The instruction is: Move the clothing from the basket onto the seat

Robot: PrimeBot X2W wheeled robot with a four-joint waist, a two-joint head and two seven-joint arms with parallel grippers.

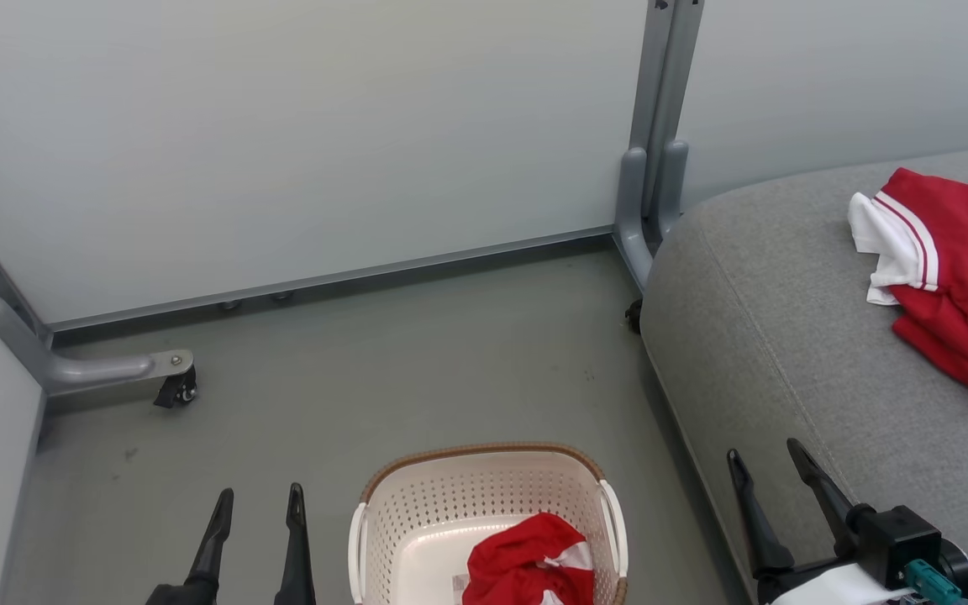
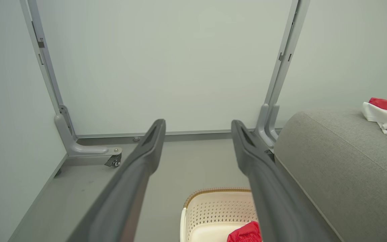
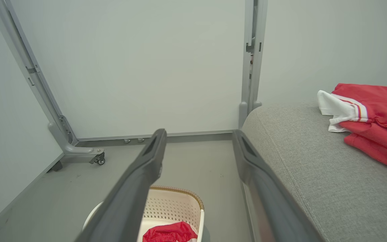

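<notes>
At the lower left of the head view the left gripper (image 1: 260, 494) is seen above the grey floor (image 1: 417, 361). Its two dark fingers (image 1: 213, 538) are held apart, and nothing is between them. At the lower right the right gripper (image 1: 764, 454) is seen in front of the near side of the seat (image 1: 778, 336), and its fingers are also spread open and empty. Between the two grippers the basket (image 1: 484, 452) stands on the floor, just beside the seat. A crumpled red garment (image 1: 522, 559) with a white patch is found in its right half, close to the right wall. The near part of the basket is cut off by the edge of the picture, so it cannot be told how far the garment reaches toward the robot. Farther away, well apart from the basket, a second garment (image 1: 959, 286) is laid on top of the seat. It is red with a white sleeve and thin stripes, and it is loosely folded at the right side of the cushion. Behind all this, pale wall panels (image 1: 282, 151) are joined by a grey metal post (image 1: 660, 126), and a small caster (image 1: 184, 391) is fixed under a grey foot at the left corner.
</notes>
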